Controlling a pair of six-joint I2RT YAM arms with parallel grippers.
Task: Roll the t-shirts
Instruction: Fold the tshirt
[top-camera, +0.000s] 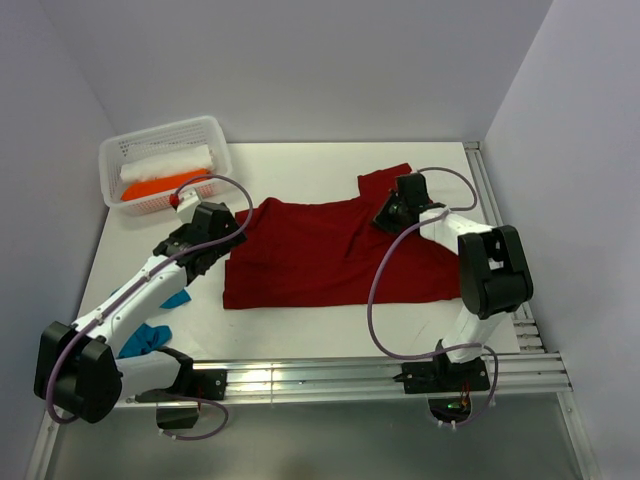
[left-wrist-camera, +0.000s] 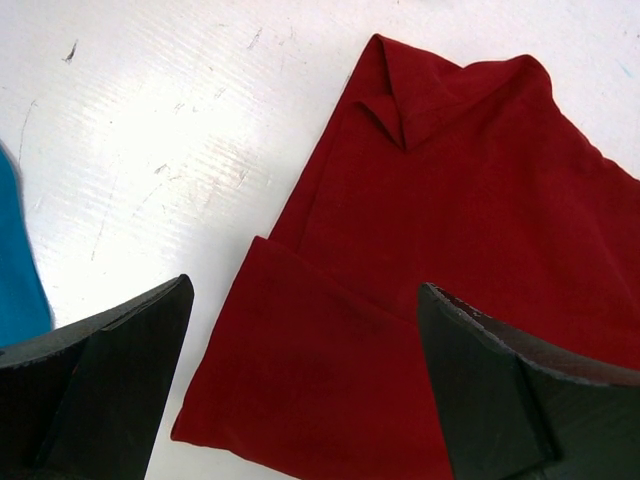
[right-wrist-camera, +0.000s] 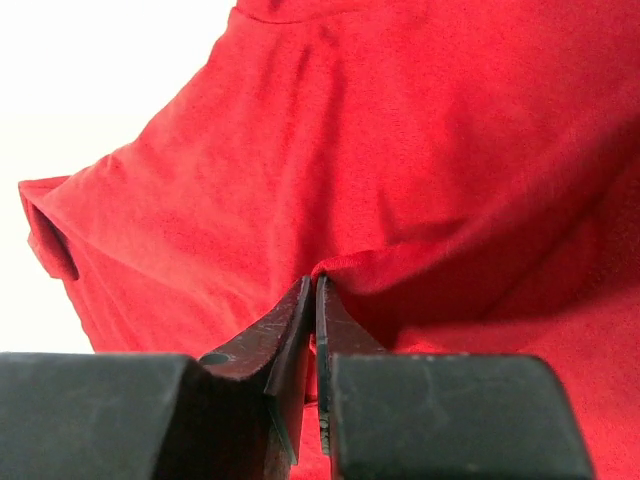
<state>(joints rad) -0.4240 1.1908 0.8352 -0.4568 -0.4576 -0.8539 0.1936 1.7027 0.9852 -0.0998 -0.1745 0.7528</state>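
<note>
Pinches a raised fold of the dark red t-shirt (top-camera: 330, 255), spread mid-worktop (top-camera: 300, 170), in the near-closed right claw (right-wrist-camera: 313, 285), seemingly to straighten it; holds left claw (left-wrist-camera: 305, 310) wide over its left edge.

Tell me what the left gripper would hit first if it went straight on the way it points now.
Most likely the dark red t-shirt: the left gripper, jaws wide open, points at its folded side edge lying on the white table. Nothing shows between them, though depth is hard to judge.
</note>
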